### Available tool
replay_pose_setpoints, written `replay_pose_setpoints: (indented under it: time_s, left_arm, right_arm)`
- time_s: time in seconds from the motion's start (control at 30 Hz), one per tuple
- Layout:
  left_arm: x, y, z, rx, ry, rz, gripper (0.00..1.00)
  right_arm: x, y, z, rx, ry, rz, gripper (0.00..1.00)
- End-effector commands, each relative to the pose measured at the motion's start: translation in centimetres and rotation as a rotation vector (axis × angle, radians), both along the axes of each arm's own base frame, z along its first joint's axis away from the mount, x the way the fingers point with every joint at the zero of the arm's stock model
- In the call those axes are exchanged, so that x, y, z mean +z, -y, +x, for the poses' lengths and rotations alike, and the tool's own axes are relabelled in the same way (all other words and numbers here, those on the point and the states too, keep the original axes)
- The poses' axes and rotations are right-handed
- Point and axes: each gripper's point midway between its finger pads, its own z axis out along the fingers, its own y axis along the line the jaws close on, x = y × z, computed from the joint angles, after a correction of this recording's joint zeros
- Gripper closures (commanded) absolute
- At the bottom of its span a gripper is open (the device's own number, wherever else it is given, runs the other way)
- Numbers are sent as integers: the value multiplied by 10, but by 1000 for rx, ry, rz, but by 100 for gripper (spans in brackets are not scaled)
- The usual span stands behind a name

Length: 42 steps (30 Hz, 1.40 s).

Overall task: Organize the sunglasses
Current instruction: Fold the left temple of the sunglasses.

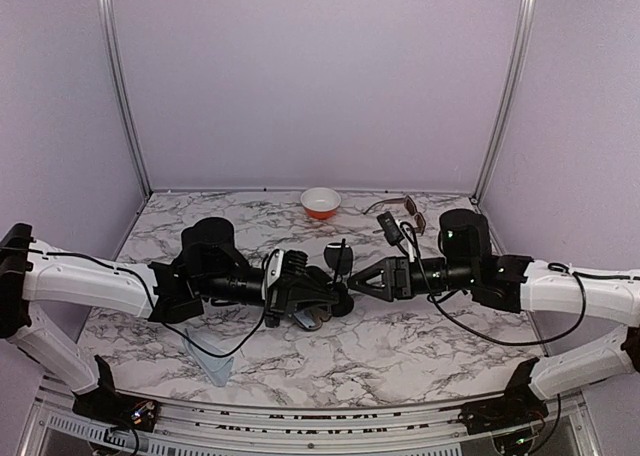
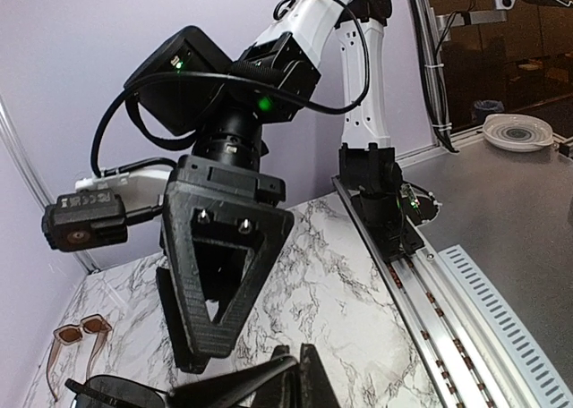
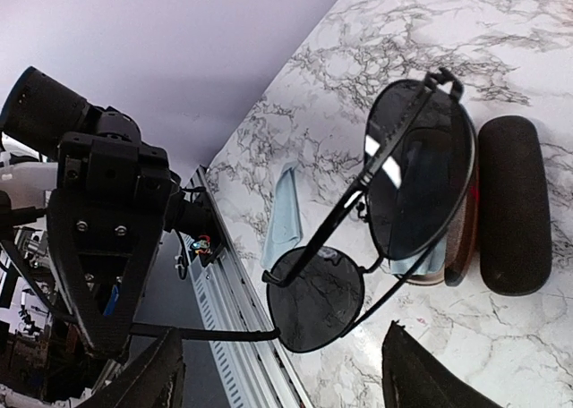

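Observation:
The black sunglasses, with round dark lenses and thin arms, hang in the air above the table. One thin arm runs left to my left gripper, which is shut on its tip. My right gripper is open, its fingers wide apart either side of the lower lens without touching it. In the top view the two grippers meet at mid-table, left gripper and right gripper. The brown sunglasses lie on the table at the back right and also show in the left wrist view, brown sunglasses.
A black case lies on the marble beside a brown case with a red stripe, under the grippers. A light blue cloth lies near the front left. An orange bowl stands at the back wall.

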Motion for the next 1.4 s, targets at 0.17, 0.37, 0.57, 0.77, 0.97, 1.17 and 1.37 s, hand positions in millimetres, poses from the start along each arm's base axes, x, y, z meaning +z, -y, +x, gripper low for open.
replay_pose_setpoints:
  time_s: [0.17,0.37,0.57,0.77,0.97,1.17,1.37]
  left_arm:
    - [-6,8,1,5,18,12,100]
    - [-5,10,-2,-3,13,11,100]
    - [-6,11,-7,-13,15,12,100]
    - [-11,13,-5,-13,15,22,100]
    - [-14,16,-6,-18,17,28,100]
    - [-16,17,-9,-29,9,32,100]
    - [-19,16,-11,-33,1,37,100]
  right_arm:
    - [17,-10,4,-13,-28,72,27]
    - [13,-22,15,-33,-63,110,27]
    - [11,-30,19,-20,-74,126,27]
    - [14,-35,18,2,-82,156,27]
    - [21,-40,19,21,-73,201,27]
    - [53,-47,31,12,34,199,27]
    - [83,-46,44,-24,106,208,27]
